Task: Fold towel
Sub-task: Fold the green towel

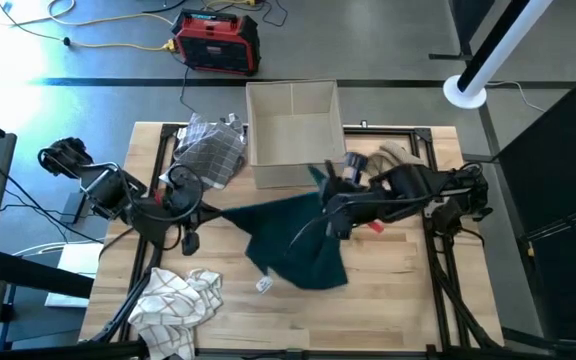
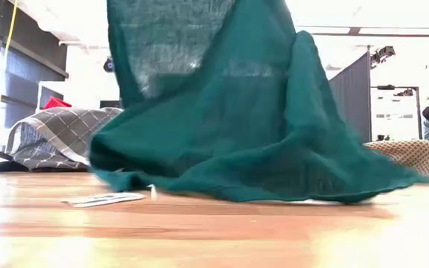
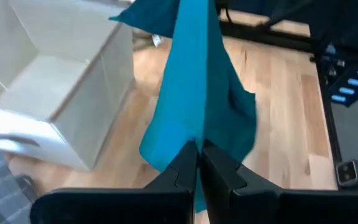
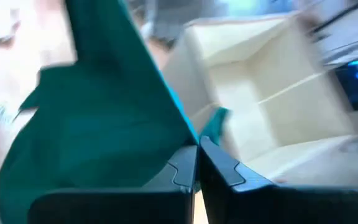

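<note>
The thin dark-teal cloth towel [image 1: 293, 240] hangs stretched between both claws, its long axis running alongside the open cardboard box [image 1: 292, 130]; the left gripper [image 3: 199, 163] is pinched closed on one end, away from the box; the right gripper [image 4: 197, 163] is clamped on the other end, nearer the box.

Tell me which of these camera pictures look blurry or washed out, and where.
Right wrist view: smeared throughout, the dark green cloth towel and beige cardboard box streaked. Left wrist view: softer blur, mostly on the box. Low view: the ceiling behind the towel is blown out white, and the nearest part of the light wooden table is out of focus. High view: sharp, with glare on the floor at upper left.
</note>
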Controlling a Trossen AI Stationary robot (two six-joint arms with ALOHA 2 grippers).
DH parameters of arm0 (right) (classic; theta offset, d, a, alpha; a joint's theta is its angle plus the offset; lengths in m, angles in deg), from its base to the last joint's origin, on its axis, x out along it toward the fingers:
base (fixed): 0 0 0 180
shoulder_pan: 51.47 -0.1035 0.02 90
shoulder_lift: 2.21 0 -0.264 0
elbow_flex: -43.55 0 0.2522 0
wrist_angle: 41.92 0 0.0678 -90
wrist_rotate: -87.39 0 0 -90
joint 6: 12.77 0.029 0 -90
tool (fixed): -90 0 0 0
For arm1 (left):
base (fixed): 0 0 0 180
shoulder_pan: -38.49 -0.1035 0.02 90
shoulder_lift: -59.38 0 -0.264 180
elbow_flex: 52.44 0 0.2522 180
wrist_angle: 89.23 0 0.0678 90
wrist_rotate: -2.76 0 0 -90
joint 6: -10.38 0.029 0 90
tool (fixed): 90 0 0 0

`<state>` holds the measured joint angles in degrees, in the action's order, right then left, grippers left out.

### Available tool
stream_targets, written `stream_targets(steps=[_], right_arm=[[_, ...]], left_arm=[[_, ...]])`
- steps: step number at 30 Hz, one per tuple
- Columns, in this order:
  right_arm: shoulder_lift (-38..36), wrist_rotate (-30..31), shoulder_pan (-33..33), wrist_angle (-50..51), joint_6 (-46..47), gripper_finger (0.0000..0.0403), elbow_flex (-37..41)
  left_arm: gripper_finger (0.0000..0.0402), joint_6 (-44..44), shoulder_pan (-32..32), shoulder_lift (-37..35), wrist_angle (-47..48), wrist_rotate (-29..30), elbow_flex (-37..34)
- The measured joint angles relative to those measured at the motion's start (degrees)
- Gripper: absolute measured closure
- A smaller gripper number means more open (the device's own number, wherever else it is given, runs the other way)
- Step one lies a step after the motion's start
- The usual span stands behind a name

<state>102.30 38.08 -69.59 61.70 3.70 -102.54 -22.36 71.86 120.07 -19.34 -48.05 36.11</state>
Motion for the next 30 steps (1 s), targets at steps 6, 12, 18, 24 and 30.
stream_targets(steps=[6,12,18,24,30], right_arm=[[-0.7,2.0,-0.3,0.0,4.2,0.0403,0.0],[3.3,-21.7,-2.2,-0.3,5.6,0.0403,5.4],[3.9,-39.7,-4.7,-11.2,6.8,0.0403,24.2],[3.9,-50.1,-6.8,-31.3,15.0,0.0402,40.0],[4.0,-54.8,-7.9,-31.5,25.5,0.0372,45.8]], left_arm=[[0.0402,-0.1,0.0,-0.1,0.2,2.3,1.3],[0.0402,-5.4,0.1,1.0,0.6,-17.1,-5.4],[0.0401,-11.1,1.8,3.2,-1.8,-26.8,-16.9],[0.0401,-14.5,3.6,4.1,-11.6,-33.3,-26.6],[0.0401,-16.6,4.3,4.2,-17.5,-34.6,-31.4]])
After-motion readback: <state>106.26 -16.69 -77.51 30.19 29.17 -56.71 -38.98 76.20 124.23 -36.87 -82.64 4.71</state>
